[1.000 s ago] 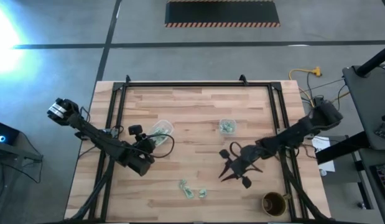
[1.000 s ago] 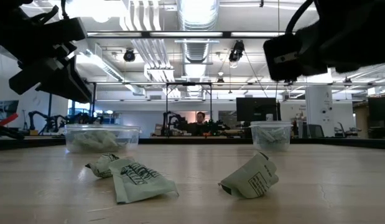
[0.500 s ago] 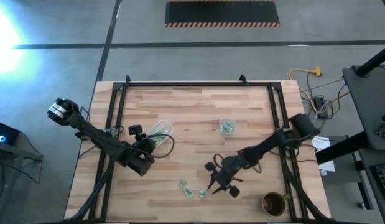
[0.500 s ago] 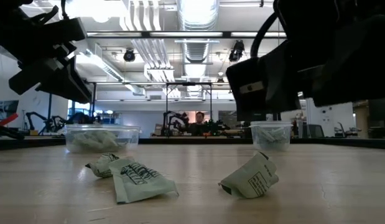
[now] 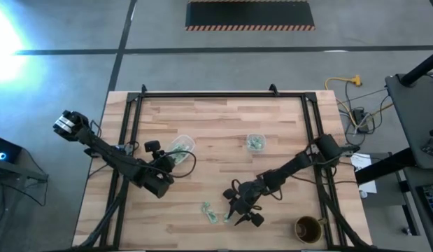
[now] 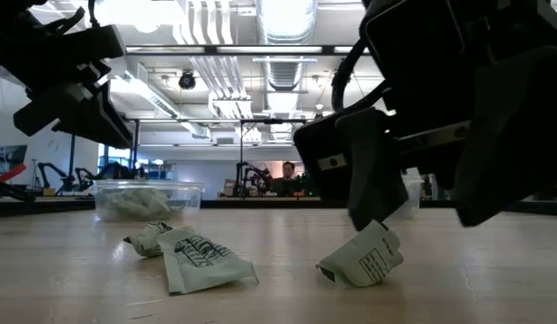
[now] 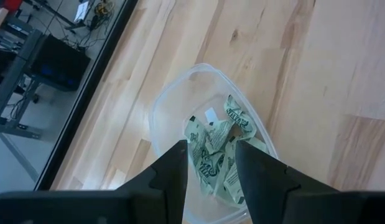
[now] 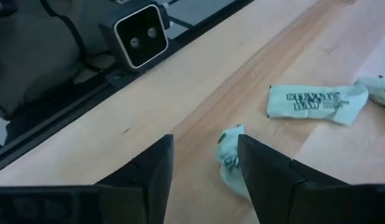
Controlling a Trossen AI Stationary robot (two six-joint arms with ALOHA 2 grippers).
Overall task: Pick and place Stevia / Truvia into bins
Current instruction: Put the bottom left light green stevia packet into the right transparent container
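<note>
Right gripper point(image 5: 238, 208) has swung from mid-right of the table down over the crumpled packet point(image 8: 230, 157) near the front edge, fingers now part open just above it; next comes the grab. Left gripper point(image 7: 209, 163) hovers open, empty, over the left bin point(image 7: 173, 99).

A robotics lab is showing: exposed ceiling ducts point(image 6: 287, 27), other robot arms point(image 6: 58, 171), and monitors point(image 6: 359, 157) standing behind the wooden worktop point(image 5: 223, 119).

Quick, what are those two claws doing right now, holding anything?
Left gripper: open, empty, above the bin.
Right gripper: open, empty, just above a crumpled Stevia packet.
</note>
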